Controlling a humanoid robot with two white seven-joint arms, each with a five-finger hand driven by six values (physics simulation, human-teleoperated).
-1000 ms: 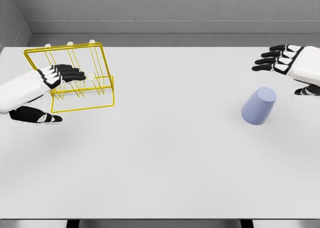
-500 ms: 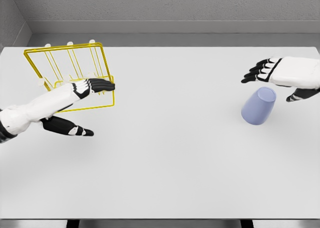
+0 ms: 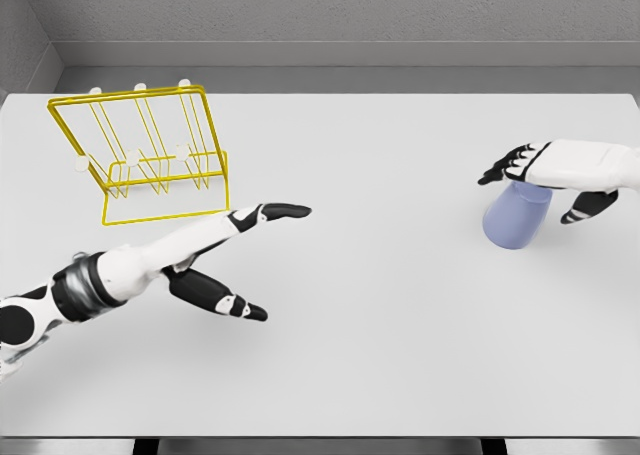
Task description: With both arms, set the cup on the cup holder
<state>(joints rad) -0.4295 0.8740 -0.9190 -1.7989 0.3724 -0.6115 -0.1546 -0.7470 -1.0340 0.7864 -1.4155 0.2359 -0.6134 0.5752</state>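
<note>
— Left hand (image 3: pixel 235 260) off the yellow wire cup holder (image 3: pixel 150 155) now, swung out toward table (image 3: pixel 380 305) centre, fingers straight and spread, empty.

— Right hand (image 3: pixel 545 170) dropped over the lavender cup (image 3: pixel 515 218), fingers wide, not yet closed. Grasp next, probably.

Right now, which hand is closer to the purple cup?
The right hand. It hovers just above the cup, fingers open. The left hand is stretched out open near the table's middle, right of the yellow rack, far from the cup.
</note>
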